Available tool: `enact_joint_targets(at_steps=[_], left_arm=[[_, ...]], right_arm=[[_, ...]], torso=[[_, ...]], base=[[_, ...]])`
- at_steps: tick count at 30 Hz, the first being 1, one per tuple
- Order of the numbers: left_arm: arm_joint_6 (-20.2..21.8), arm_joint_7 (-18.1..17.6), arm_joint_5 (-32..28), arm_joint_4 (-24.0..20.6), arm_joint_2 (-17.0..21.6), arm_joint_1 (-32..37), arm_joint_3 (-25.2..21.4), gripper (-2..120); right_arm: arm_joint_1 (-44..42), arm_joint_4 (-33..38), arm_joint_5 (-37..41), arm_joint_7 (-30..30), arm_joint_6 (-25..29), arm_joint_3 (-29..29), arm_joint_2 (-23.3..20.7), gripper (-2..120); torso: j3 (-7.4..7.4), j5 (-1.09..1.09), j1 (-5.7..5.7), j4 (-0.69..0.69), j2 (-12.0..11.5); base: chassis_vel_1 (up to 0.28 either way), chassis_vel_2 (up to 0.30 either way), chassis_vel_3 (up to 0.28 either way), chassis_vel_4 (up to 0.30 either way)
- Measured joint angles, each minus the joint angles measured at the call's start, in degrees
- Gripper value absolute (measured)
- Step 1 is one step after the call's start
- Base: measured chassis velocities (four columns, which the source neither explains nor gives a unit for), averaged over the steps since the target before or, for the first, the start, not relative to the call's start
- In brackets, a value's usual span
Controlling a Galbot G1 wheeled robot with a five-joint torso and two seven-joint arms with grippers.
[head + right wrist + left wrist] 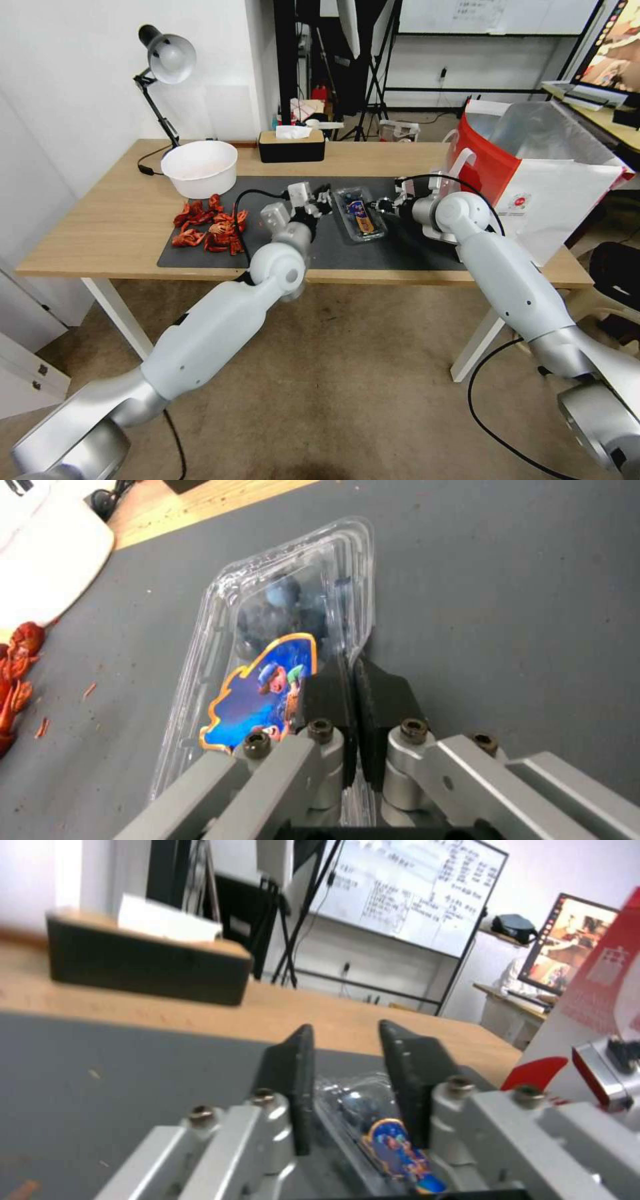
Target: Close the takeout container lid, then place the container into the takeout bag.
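The takeout container [360, 213] lies flat on the dark mat [413, 250], a clear clamshell with blue food and a colourful sticker showing through. Its lid [287, 605] rests down on the tray. My right gripper [352, 680] is shut on the container's thin side rim, its black fingers pressed together; in the head view the right gripper [385, 205] sits at the container's right edge. My left gripper [347, 1065] stands open at the opposite side, its fingers apart with the container [393, 1140] low between them. The red-and-white takeout bag [533, 167] stands open at the table's right end.
A white bowl [200, 167] and a pile of red crayfish [210, 230] occupy the mat's left part. A black tissue box [291, 145] and a desk lamp [167, 60] stand at the back. The bag [600, 990] rises close beyond the container.
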Motion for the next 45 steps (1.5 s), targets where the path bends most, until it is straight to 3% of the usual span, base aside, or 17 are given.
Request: enact_joint_targets(at_steps=[1,3,4,7,20,23,28,34,45], left_arm=[[0.0,0.0,0.0,0.0,0.0,0.0,0.0,27],[-1.5,1.3,5.6,-1.7,2.0,2.1,0.1,40],[-1.5,1.3,5.6,-1.7,2.0,2.1,0.1,40],[-2.7,3.0,10.9,-4.2,5.5,6.0,-1.8,56],[-3.4,5.8,15.0,-13.1,13.3,21.0,-11.5,97],[-4.1,5.9,15.4,-13.7,13.7,22.4,-11.7,99],[-4.9,6.2,15.9,-15.2,13.8,24.8,-11.0,100],[-7.6,7.2,18.9,-16.4,14.5,33.5,-15.4,100],[-9.3,6.6,21.6,-19.2,14.7,42.5,-20.3,100]], right_arm=[[0.0,0.0,0.0,0.0,0.0,0.0,0.0,0],[-0.4,0.4,0.0,0.1,0.0,0.5,0.0,0],[-0.4,0.4,0.0,0.1,0.0,0.5,0.0,0],[-0.9,0.5,0.0,0.1,0.0,0.7,0.0,0],[-0.9,0.2,0.3,-0.1,0.0,1.2,0.7,0],[-2.3,1.4,0.7,0.0,0.0,2.5,-0.1,0],[-6.9,4.8,2.0,0.2,0.1,6.6,-2.5,0],[-8.1,6.1,3.8,-0.3,0.0,8.1,-2.4,0],[-7.8,7.2,6.8,-0.8,0.0,8.8,-2.6,0]], torso=[[0.0,0.0,0.0,0.0,0.0],[0.0,0.01,0.0,-0.01,0.0],[0.0,0.01,0.0,-0.01,0.0],[0.0,0.0,0.0,0.0,0.0],[0.0,0.02,-0.01,0.04,0.0],[0.0,0.0,-0.01,0.05,0.0],[-0.01,0.01,-0.01,-0.09,0.0],[0.0,0.02,-0.01,0.04,0.0],[0.0,0.01,0.0,0.0,0.0]], base=[[0.0,0.0,0.0,0.0],[0.0,0.0,0.0,0.0],[0.0,0.0,0.0,0.0],[0.0,0.0,0.0,0.0],[0.0,0.0,0.0,0.0],[0.0,0.0,0.0,0.0],[0.0,0.0,0.0,0.0],[0.0,0.0,0.0,0.0],[0.0,0.0,0.0,0.0]])
